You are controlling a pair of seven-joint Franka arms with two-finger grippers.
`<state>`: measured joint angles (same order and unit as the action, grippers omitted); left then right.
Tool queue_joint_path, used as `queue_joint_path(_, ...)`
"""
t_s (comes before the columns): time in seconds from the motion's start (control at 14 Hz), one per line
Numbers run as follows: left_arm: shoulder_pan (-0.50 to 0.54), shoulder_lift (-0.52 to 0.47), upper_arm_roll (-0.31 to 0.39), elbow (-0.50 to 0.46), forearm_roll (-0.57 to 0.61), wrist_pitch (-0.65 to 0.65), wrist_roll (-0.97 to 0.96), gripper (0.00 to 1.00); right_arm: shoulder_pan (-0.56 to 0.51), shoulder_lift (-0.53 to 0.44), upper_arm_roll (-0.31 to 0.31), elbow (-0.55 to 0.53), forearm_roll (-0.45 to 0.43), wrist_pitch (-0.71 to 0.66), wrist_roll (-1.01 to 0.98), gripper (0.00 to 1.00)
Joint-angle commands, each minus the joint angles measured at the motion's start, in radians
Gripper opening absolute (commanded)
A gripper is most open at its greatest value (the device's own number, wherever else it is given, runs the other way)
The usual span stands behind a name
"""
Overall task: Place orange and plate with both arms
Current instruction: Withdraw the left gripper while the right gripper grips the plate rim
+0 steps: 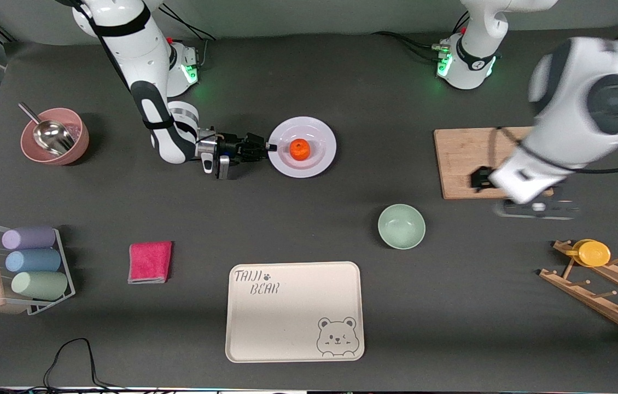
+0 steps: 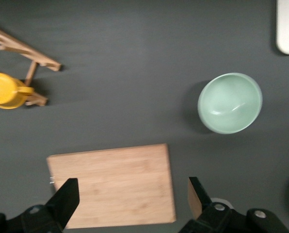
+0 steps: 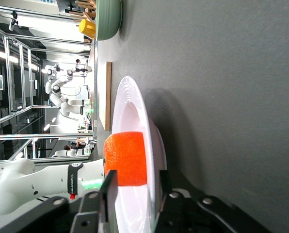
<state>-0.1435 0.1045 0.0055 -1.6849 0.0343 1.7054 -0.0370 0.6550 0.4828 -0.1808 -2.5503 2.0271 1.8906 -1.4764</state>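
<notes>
Toward the right arm's end of the bench (image 1: 309, 219), the plate (image 1: 320, 161) lies flat with the orange (image 1: 300, 149) sitting in its middle. The right claw (image 1: 269, 146) lies low at the plate's edge on the side toward the right arm's base; in the right wrist view its fingers (image 3: 110, 191) straddle the rim, one above and one below, narrowed around it, though whether they already press the rim is hard to say.

The plate looks stiff, glossy and probably slippery, so a thin rim pinch is the natural hold but could twist under the plate's own weight. The orange is light and round and rests loose; I judge that any tilt would let it roll off, so the plate must stay level when lifted.

The left claw (image 1: 537, 207) hangs in the air, fingers spread wide and empty, over the edge of the wooden cutting board (image 1: 467, 158) nearest the front camera.

A green bowl (image 1: 401, 226) sits nearer the front camera than the plate, and the cream tray (image 1: 294, 312) nearer still. A pink cloth (image 1: 149, 262), a rack of rolled cups (image 1: 30, 268), a pink bowl with a metal scoop (image 1: 54, 137) and a wooden rack with a yellow cup (image 1: 592, 253) stand well apart. Nothing crowds the plate itself.
</notes>
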Motion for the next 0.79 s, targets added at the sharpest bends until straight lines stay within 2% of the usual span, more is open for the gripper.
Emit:
queue_joint_path(0.0,-0.018,-0.08,0.103,-0.025,-0.054,-0.067,0.098,1.0,0.025,0.022,0.0,0.022,0.035,0.01,-0.021,0.18)
queue_joint_path(0.07,-0.018,-0.115,0.108,-0.048,-0.054,-0.067,0.1,1.0,0.023,0.02,0.0,0.022,0.036,0.01,-0.022,0.09)
queue_joint_path(0.29,-0.018,-0.178,0.137,-0.116,-0.057,-0.037,0.101,1.0,0.022,0.02,0.0,0.022,0.036,0.008,-0.015,0.0)
queue_joint_path(0.5,-0.019,-0.273,0.134,-0.257,-0.054,0.086,0.095,1.0,0.012,0.011,-0.002,0.022,0.036,-0.005,-0.007,0.0)
queue_joint_path(0.71,-0.019,-0.275,0.134,-0.251,-0.042,0.07,0.1,1.0,-0.001,-0.036,-0.009,0.022,0.033,-0.071,0.048,0.0)
